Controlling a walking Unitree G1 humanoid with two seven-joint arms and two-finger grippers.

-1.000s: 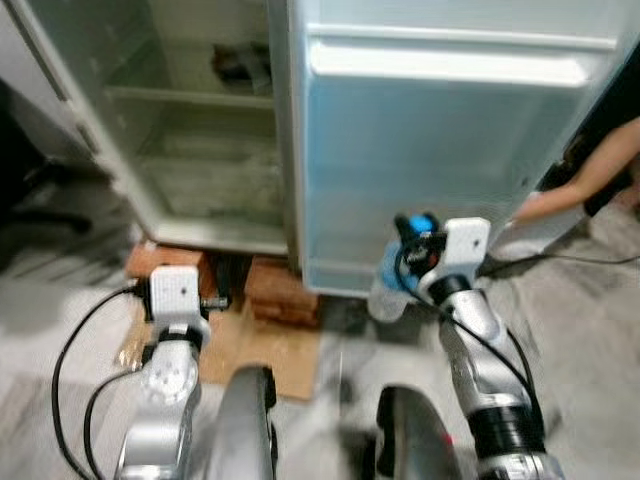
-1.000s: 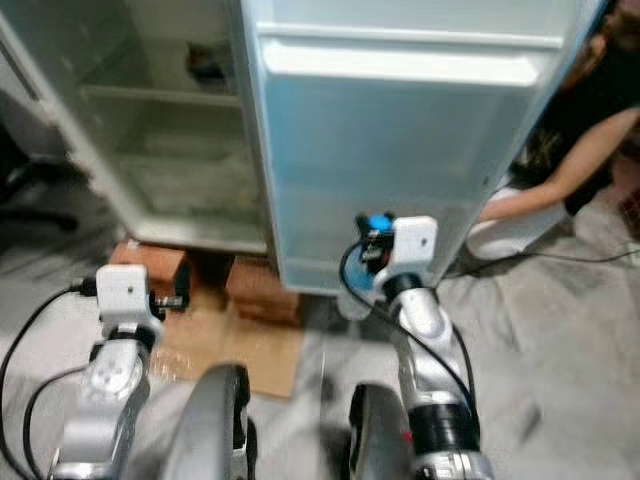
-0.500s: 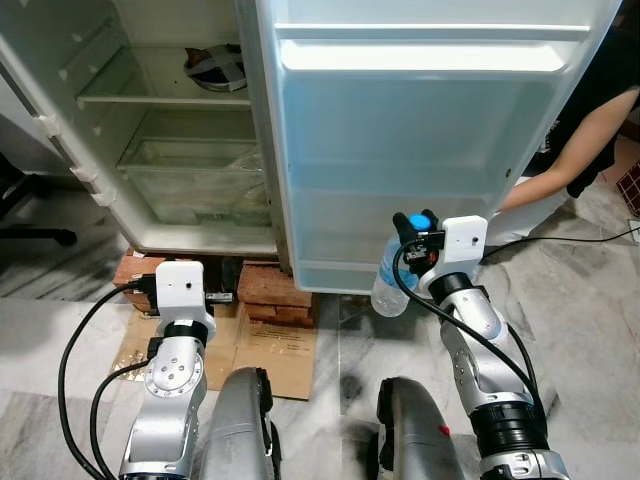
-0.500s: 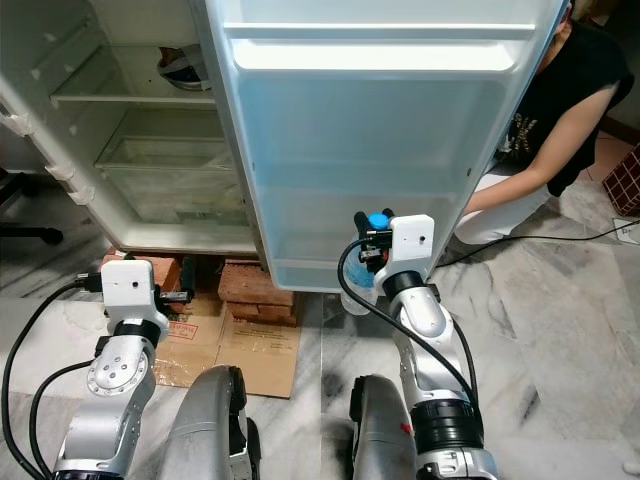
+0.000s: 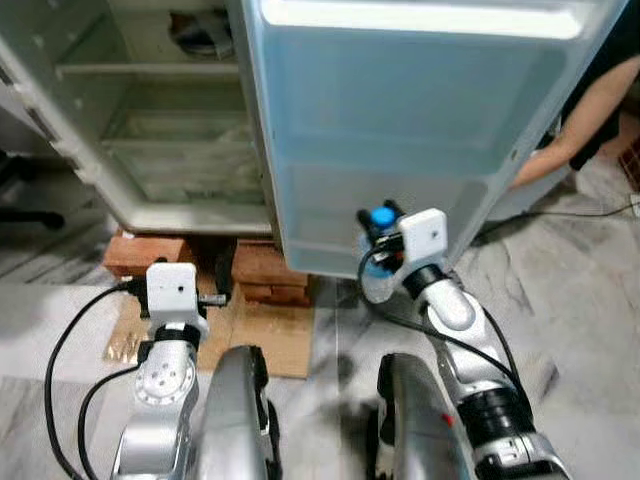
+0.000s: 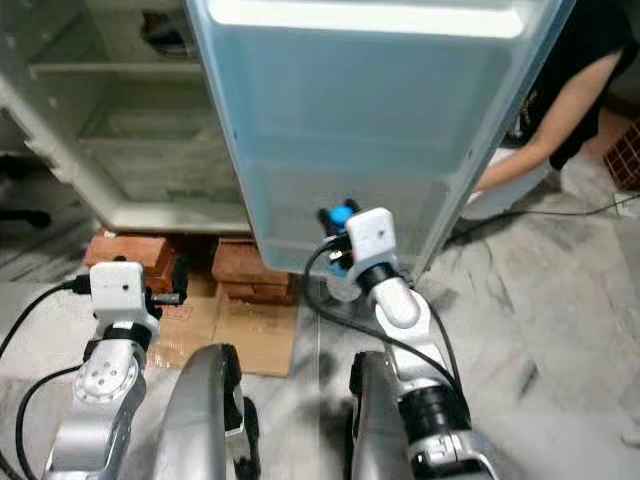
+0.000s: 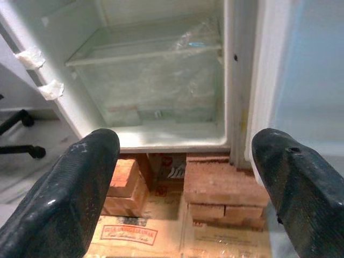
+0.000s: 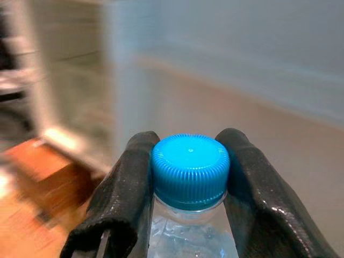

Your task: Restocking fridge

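Note:
My right gripper (image 5: 381, 222) is shut on the neck of a clear water bottle (image 5: 374, 283) with a blue cap (image 8: 189, 168), held upright close in front of the lower shelf of the open fridge door (image 5: 400, 130). In the right wrist view both black fingers (image 8: 122, 199) clamp just under the cap. My left gripper (image 7: 183, 177) is open and holds nothing, pointing at the fridge's bottom drawer (image 7: 156, 80). The fridge body (image 5: 160, 130) stands open on the left, with a bare shelf and a clear drawer inside.
The fridge rests on red bricks (image 5: 140, 255) with flattened cardboard (image 5: 270, 335) on the marble floor. A person's arm (image 5: 590, 135) reaches down behind the door at the right. A dark bowl-like item (image 5: 200, 25) sits on the fridge's upper shelf. A cable (image 5: 590, 212) lies on the floor at right.
The view has shifted closer and downward. My right gripper with the bottle has moved left and nearer to the door's lower shelf. The left arm holds about the same pose.

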